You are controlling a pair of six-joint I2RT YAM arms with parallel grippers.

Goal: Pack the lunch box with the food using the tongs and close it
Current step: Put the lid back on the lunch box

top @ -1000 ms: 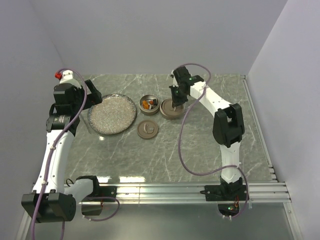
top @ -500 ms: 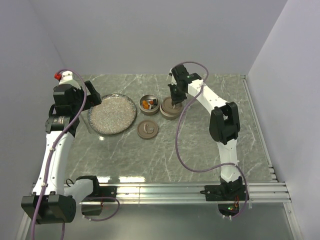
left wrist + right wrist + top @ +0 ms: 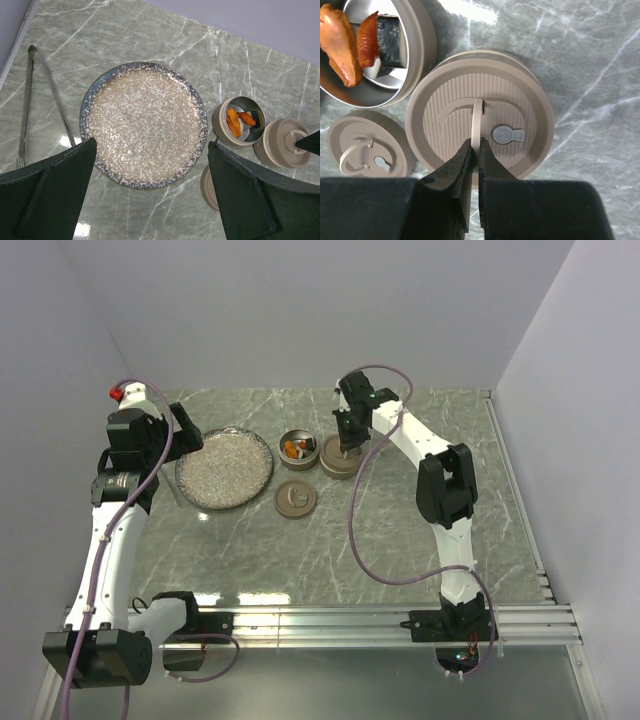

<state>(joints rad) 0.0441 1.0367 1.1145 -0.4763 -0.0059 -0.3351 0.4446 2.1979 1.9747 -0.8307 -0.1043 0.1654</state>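
The tongs (image 3: 25, 100) lie on the grey marble table (image 3: 400, 540) at the far left, just beside the speckled plate (image 3: 145, 100) and apart from both arms; the left claw (image 3: 150, 145) hangs above that plate, released, with its fingers (image 3: 55, 185) spread wide and nothing between them. Right of the plate stands the open tin (image 3: 220, 125), and the food (image 3: 235, 120) sits inside it: orange and reddish pieces against something white and a dark piece; the right wrist view shows the same pieces crowded against one side of the tin. Just in front of the open tin, nearer the arm bases, a loose lid (image 3: 295, 500) lies flat on the table with its ring handle standing up. Right of the open tin and touching or nearly touching it stands the lidded tin (image 3: 340, 462); its loop handle (image 3: 477, 120) is raised upright, and the right claw (image 3: 475, 150) is clenched on that thin strap from above.
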